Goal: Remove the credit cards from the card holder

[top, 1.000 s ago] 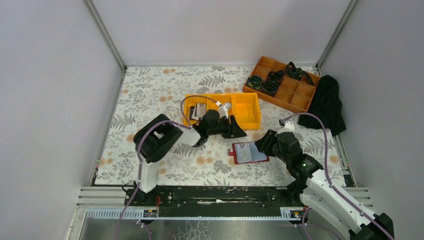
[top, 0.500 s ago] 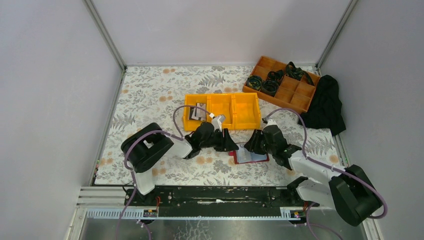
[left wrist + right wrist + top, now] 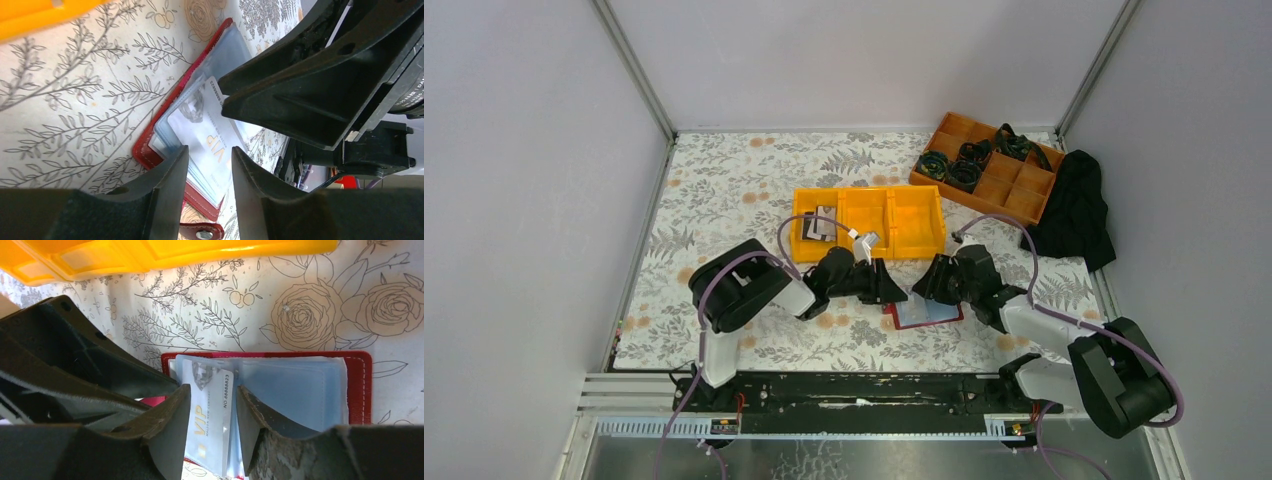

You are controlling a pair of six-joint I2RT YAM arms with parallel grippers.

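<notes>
1. The red holder lies open on the counter, near the middle. Its clear sleeves face up so the cards can be reached.
2. A pale card shows in one sleeve.
3. The left gripper and right gripper meet over that card from opposite sides. Both have fingers apart and neither is clamped on it, probably so one can pin the holder while the other draws the card.
4. Just beyond, the yellow bin has cards in its left compartment, likely the drop-off.
</notes>
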